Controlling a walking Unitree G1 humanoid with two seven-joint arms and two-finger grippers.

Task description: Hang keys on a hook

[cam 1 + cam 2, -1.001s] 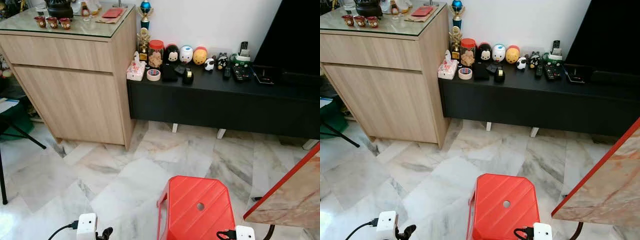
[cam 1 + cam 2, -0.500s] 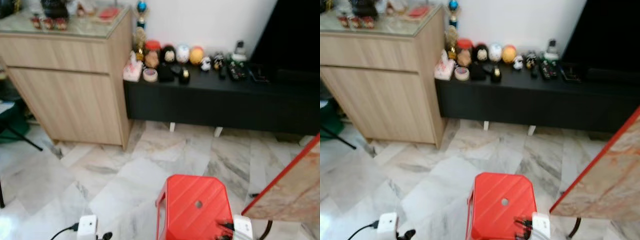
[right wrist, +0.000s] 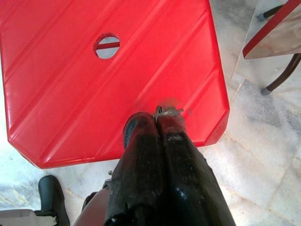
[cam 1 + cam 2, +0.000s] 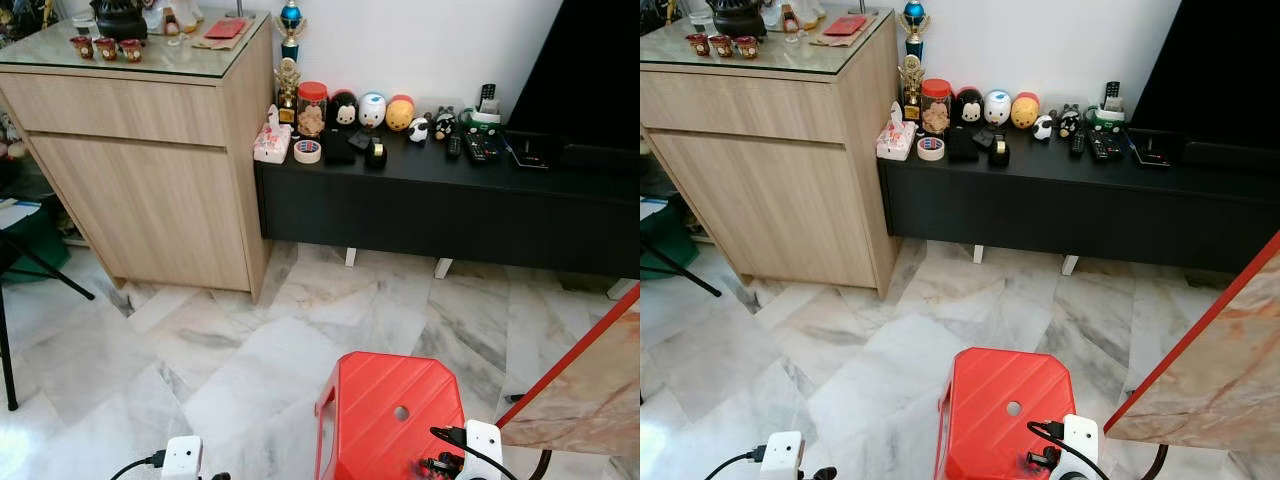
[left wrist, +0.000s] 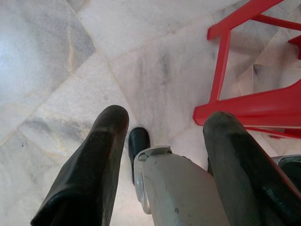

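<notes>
A floor of pale grey-veined marble tiles (image 4: 250, 350) runs up to a white wall. At the far left stands a light wooden cabinet with a glass top (image 4: 140, 150), carrying small red cups (image 4: 104, 46) and a flat red packet (image 4: 225, 27). To its right, along the wall, sits a low black table (image 4: 440, 200) holding a gold trophy (image 4: 288, 82), a red-lidded jar (image 4: 312, 106), a roll of tape (image 4: 307, 150), a row of round toy figures (image 4: 372, 108) and several black remote controls (image 4: 480, 140). A slab with a red edge and marbled face (image 4: 1210, 380) leans in at the near right.

Near the robot, a red plastic stool with a round hole in its seat (image 4: 395, 420) stands on the floor. The right end effector (image 3: 157, 120) hangs over the stool's near right part with its two black fingers pressed together, pinching a small metal set of keys (image 3: 168, 111) at the tips; the keys are blurred. The left end effector (image 5: 162, 127) hangs low over the floor to the left of the stool, fingers spread apart and holding nothing.
</notes>
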